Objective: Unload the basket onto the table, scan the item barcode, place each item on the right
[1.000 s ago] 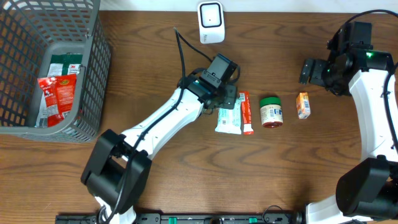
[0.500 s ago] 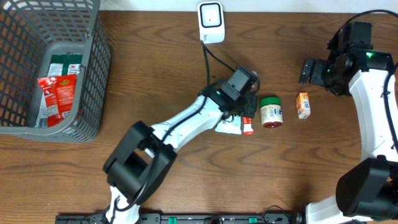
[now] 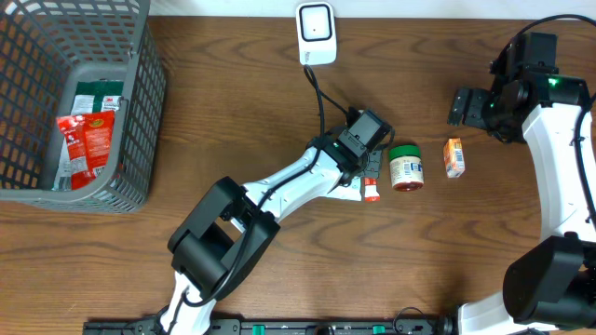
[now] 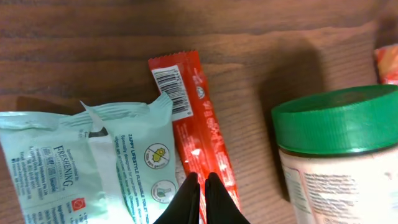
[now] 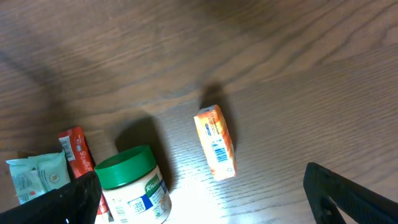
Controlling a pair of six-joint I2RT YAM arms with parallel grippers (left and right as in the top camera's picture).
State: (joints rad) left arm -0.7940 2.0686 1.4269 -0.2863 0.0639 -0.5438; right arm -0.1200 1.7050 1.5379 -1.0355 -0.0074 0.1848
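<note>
Below the scanner (image 3: pixel 316 33) lie one jar (image 3: pixel 405 167), two packets (image 4: pixel 93 162), one carton (image 3: pixel 453 157).

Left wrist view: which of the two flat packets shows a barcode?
The red stick sachet, with a barcode printed on its top end. The pale green pouch shows only text and icons.

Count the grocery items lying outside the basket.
4, in a row: packet under the left arm, then sachet, jar, box. Others may be hidden.
</note>
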